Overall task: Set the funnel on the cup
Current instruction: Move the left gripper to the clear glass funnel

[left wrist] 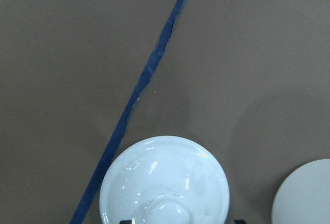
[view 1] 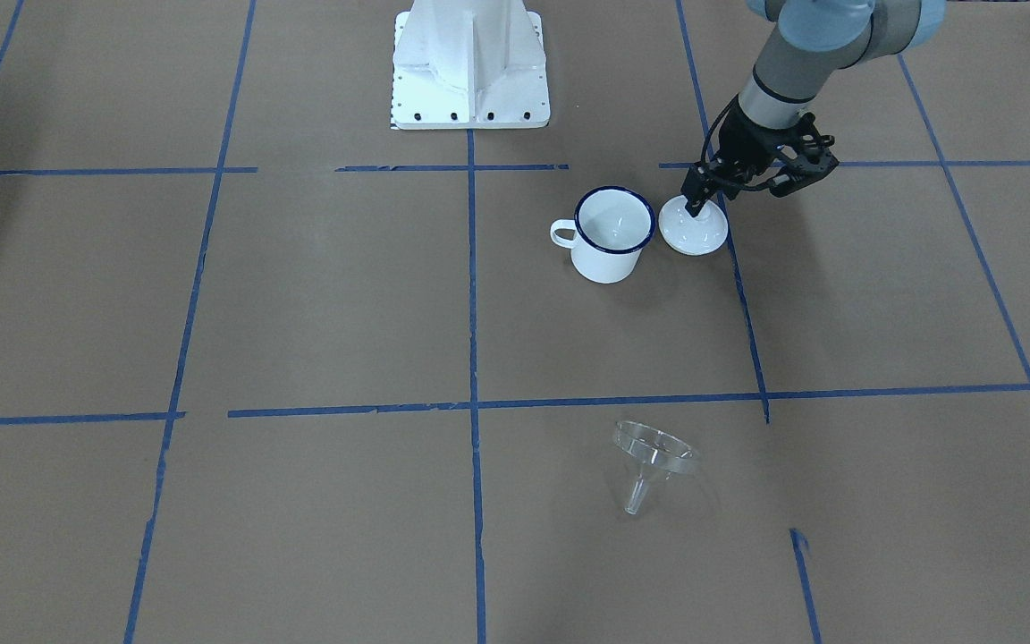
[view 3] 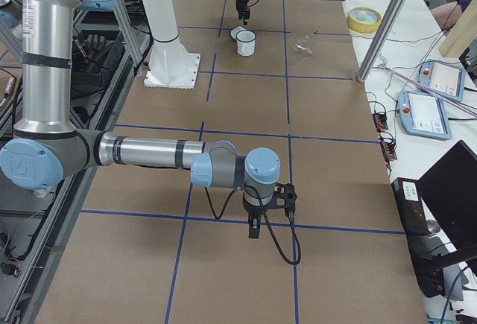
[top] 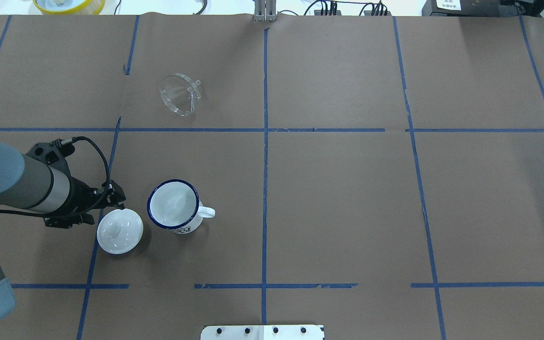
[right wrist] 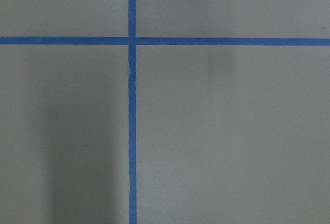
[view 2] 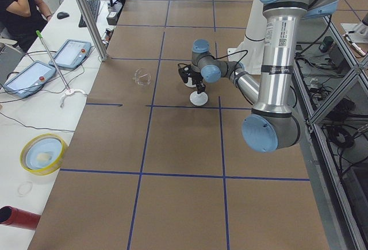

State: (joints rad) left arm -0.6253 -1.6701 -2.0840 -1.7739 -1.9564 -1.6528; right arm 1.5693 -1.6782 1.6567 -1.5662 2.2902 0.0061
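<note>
- Black, the left gripper (view 1: pixel 701 197) stands at the overhead view's left and points down over the lid (top: pixel 120 230). The left wrist view shows its fingertips (left wrist: pixel 126 222) spread wide, one on each side of the knob (left wrist: pixel 165 211), clamping nothing.
- The white round lid lies flat on the brown paper table (top: pixel 347 198), with its edge at a blue tape line (top: pixel 91 264), just beside the cup.
- The cup (top: pixel 174 211), white enamel with a dark blue rim, stands upright with its mouth uncovered and its handle toward the view's right.
- The funnel (top: pixel 181 94), clear, lies tilted on its rim and spout. It is slightly further right, far out from the robot across a second tape line (top: pixel 196 129), and well apart from the cup, with nothing touching it.
- The right gripper (view 3: pixel 253 229) shows only in the exterior right view, hanging over the paper well apart from cup and funnel. Its jaws are wide apart.
</note>
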